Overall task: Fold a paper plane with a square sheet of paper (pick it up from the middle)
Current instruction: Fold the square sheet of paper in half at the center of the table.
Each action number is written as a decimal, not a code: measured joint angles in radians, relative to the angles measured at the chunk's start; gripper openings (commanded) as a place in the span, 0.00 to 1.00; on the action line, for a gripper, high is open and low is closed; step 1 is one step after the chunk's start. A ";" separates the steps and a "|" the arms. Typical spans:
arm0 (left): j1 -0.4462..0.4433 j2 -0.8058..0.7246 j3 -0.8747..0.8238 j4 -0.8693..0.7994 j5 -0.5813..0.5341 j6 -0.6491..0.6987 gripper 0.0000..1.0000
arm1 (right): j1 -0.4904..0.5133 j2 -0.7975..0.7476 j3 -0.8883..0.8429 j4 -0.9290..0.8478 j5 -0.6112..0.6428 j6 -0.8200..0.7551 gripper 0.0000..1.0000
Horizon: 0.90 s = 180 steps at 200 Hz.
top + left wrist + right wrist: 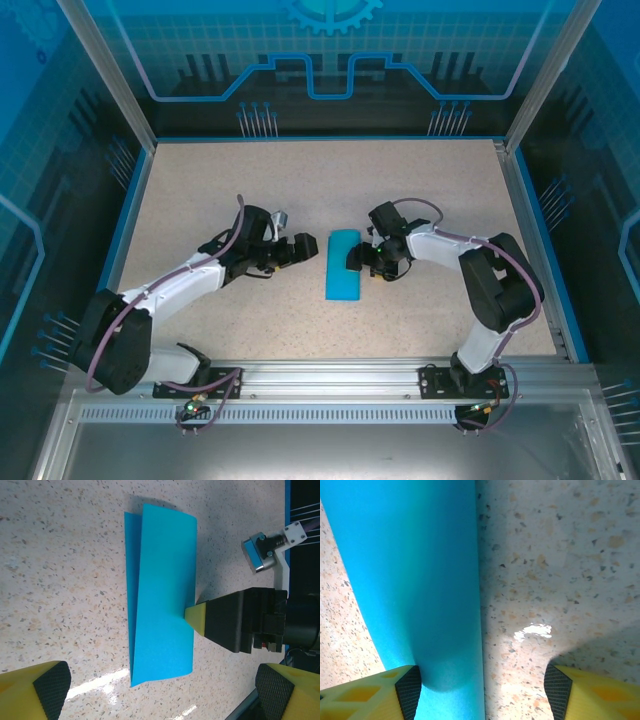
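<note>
Right arm (445, 244) low beside the sheet of paper (342, 265), fingers (370, 696) apart.

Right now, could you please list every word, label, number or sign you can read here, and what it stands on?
There are none to read. The blue paper is plain, and the table and the back wall with its gear drawing carry no legible text.

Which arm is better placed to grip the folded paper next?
Right. The right jaws stand open astride the paper's edge, one finger touching it; the left jaws, open, sit apart from it.
</note>
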 measured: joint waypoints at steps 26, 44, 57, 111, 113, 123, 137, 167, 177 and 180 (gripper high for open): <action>-0.004 0.004 0.000 0.001 -0.017 0.000 0.98 | 0.000 0.000 0.002 -0.006 0.003 -0.008 0.70; -0.005 0.023 0.000 0.003 -0.018 0.000 0.98 | 0.000 0.001 0.013 -0.029 0.012 -0.022 0.70; -0.005 0.039 0.000 0.003 -0.021 0.000 0.98 | -0.004 0.007 0.026 -0.047 0.013 -0.033 0.70; -0.005 0.064 0.019 0.005 -0.032 0.000 0.98 | -0.006 0.051 0.082 -0.098 0.011 -0.056 0.72; -0.005 0.064 0.019 0.006 -0.033 0.000 0.98 | -0.006 0.053 0.084 -0.102 0.011 -0.059 0.72; -0.005 0.066 0.019 0.006 -0.033 0.000 0.97 | -0.006 0.061 0.095 -0.115 0.011 -0.064 0.72; -0.005 0.071 0.019 0.008 -0.034 0.000 0.98 | -0.004 0.069 0.107 -0.132 0.012 -0.076 0.72; -0.005 0.095 0.028 0.009 -0.037 0.000 0.97 | -0.003 0.077 0.119 -0.149 0.011 -0.103 0.73; -0.005 0.101 0.033 0.010 -0.037 0.000 0.97 | -0.002 0.081 0.125 -0.157 0.011 -0.112 0.74; -0.005 0.101 0.034 0.010 -0.037 0.000 0.97 | -0.002 0.082 0.127 -0.159 0.011 -0.113 0.74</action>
